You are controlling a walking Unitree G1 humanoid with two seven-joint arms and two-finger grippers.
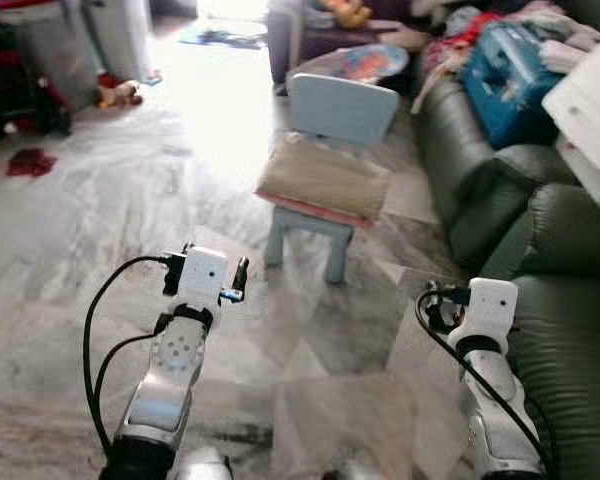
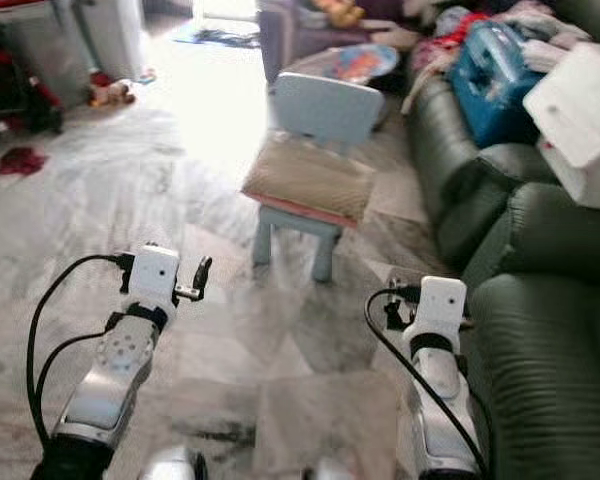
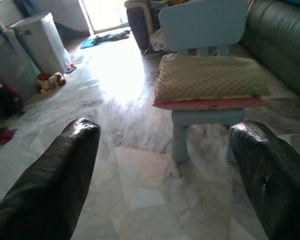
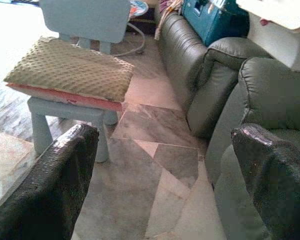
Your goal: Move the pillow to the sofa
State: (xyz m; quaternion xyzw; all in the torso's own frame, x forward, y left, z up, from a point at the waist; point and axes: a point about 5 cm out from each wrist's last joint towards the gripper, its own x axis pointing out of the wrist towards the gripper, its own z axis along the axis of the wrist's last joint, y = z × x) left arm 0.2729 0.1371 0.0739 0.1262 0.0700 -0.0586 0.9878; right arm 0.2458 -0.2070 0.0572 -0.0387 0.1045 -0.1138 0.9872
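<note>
Pillow (image 1: 324, 180) lies flat on chair (image 1: 342, 108) beside sofa (image 1: 560, 300); left end effector (image 3: 160, 165) and right end effector (image 4: 165, 170) both spread wide, empty, raised toward it for a two-sided grasp.

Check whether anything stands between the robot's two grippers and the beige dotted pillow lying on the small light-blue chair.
Nothing visible does. Bare marble floor lies between the left gripper, the right gripper and the beige dotted pillow on the small light-blue chair. Both grippers are open and apart from it.
</note>
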